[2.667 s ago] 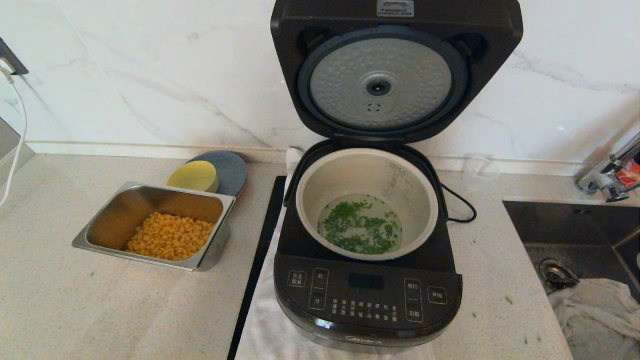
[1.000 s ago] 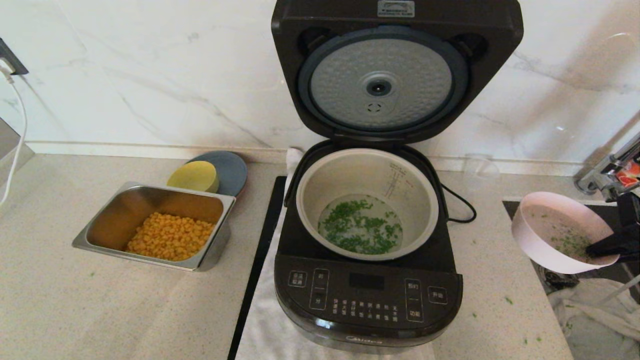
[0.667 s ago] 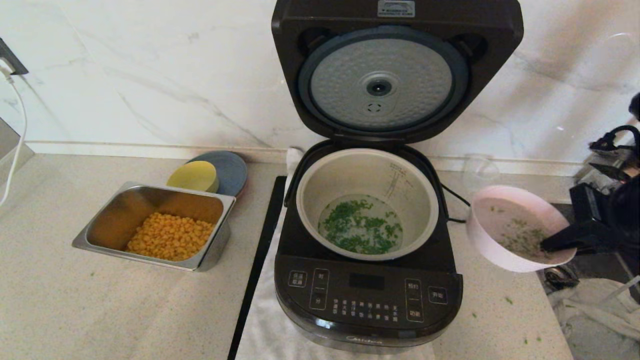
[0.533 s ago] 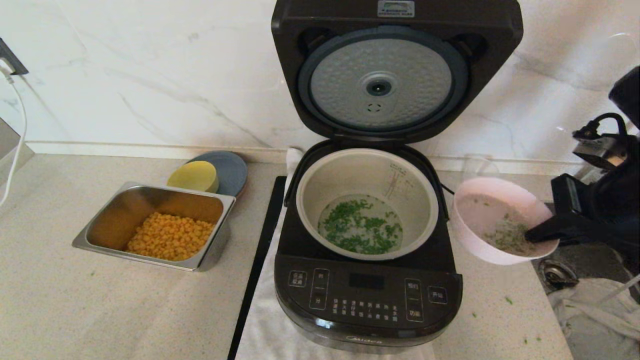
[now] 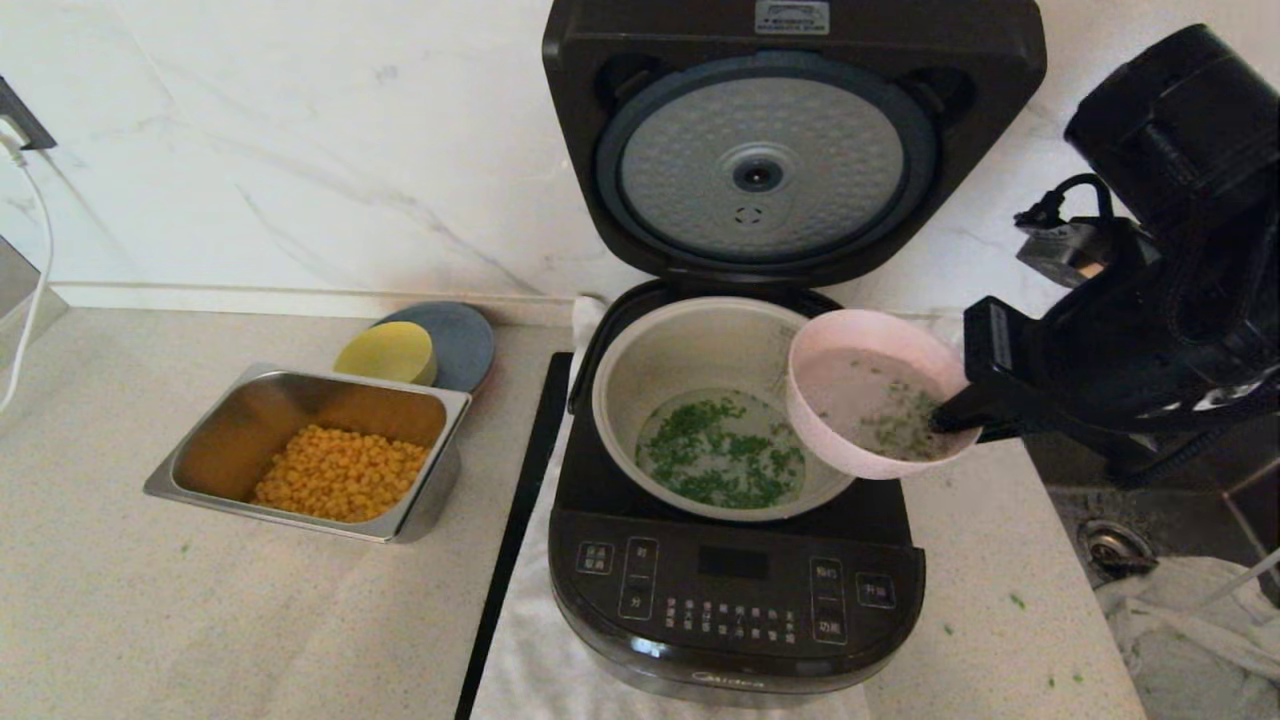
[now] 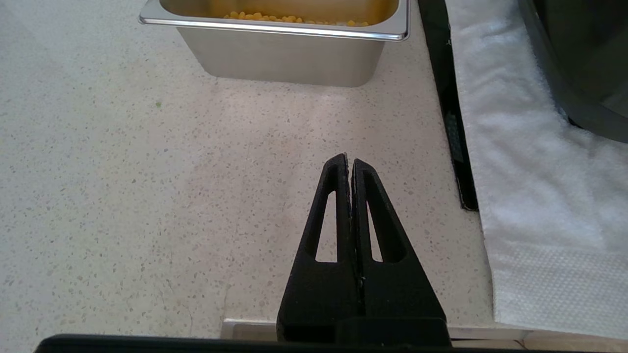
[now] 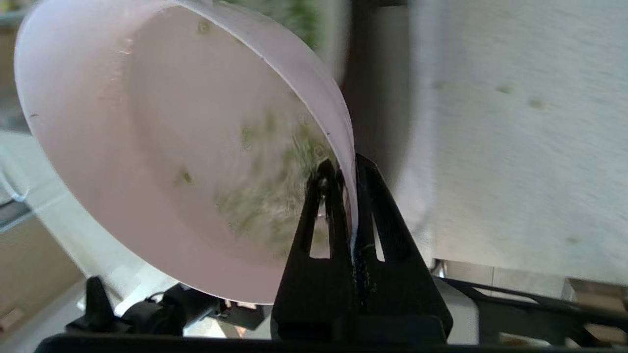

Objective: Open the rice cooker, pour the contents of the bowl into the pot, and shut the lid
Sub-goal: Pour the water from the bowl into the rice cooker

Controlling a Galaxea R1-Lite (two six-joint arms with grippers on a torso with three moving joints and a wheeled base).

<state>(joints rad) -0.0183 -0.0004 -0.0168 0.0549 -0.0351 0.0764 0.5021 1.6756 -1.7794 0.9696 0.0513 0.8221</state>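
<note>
The dark rice cooker [image 5: 735, 590] stands mid-counter with its lid [image 5: 765, 160] raised upright, silver underside showing. Its grey-beige pot [image 5: 690, 350] holds chopped green herbs [image 5: 720, 455] in shallow liquid. My right gripper [image 5: 945, 415] [image 7: 346, 164] is shut on the rim of the small pink bowl [image 5: 870, 405] [image 7: 162, 142], one finger inside and one outside. The bowl hangs over the pot's right edge, roughly level, with a few green bits [image 5: 900, 425] and some liquid in it. My left gripper [image 6: 349, 161] is shut and empty over the counter, out of the head view.
A steel tray of corn [image 5: 315, 455] [image 6: 289, 46] sits left of the cooker, with a yellow dish [image 5: 388, 352] and a grey plate [image 5: 455, 340] behind it. A white towel [image 6: 530, 162] lies under the cooker. The sink [image 5: 1150, 500] holds a cloth at right.
My right arm has come in from the sink side, carrying the bowl leftward and up until it hangs over the pot's right rim. Cooker and tray unchanged.
</note>
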